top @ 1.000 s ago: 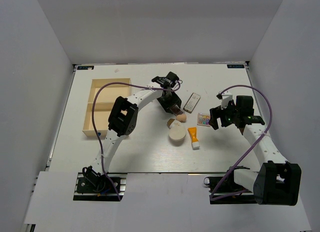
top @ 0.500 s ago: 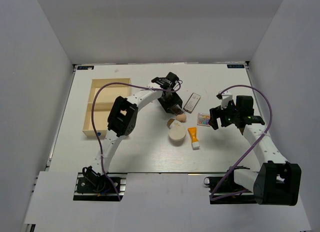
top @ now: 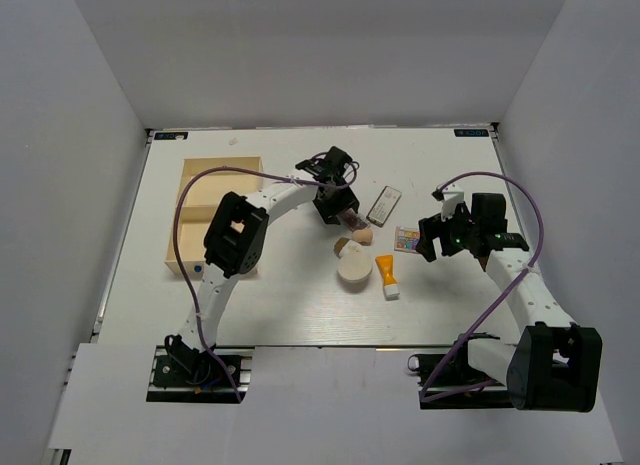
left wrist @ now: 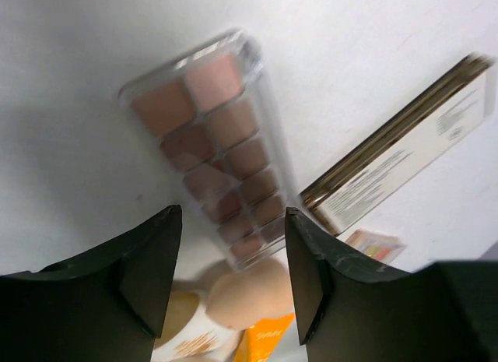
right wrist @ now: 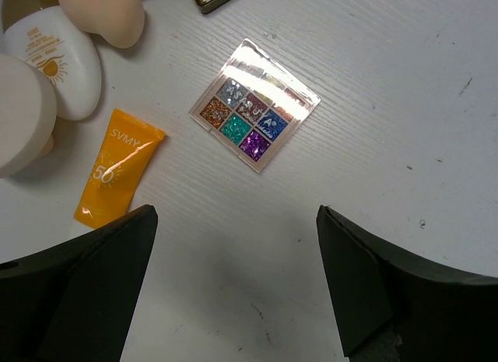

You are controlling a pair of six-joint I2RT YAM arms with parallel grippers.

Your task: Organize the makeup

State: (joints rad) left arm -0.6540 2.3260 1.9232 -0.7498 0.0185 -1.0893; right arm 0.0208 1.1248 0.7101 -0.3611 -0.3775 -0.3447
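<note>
My left gripper (top: 335, 203) (left wrist: 232, 218) is open over the near end of a slim clear case of brown shades (top: 352, 219) (left wrist: 210, 148), which shows a gap to the left finger only. Next to it lie a gold-edged slim case (top: 384, 203) (left wrist: 405, 156), the beige sponge (top: 363, 235) (left wrist: 253, 296), the cream round compact (top: 354, 268) and the orange white-capped tube (top: 386, 275) (right wrist: 117, 179). My right gripper (top: 432, 240) (right wrist: 235, 222) is open above bare table, just short of the multicolour square palette (top: 407, 239) (right wrist: 255, 105).
A white bottle with a tan cap (top: 345, 247) (right wrist: 54, 54) lies between the sponge and the compact. The light wooden compartment tray (top: 205, 215) stands at the left of the table, with the left arm's elbow over its right side.
The left gripper has shifted slightly up and to the left along the brown-shade case, and its elbow has swung left toward the tray. The right arm has not moved.
</note>
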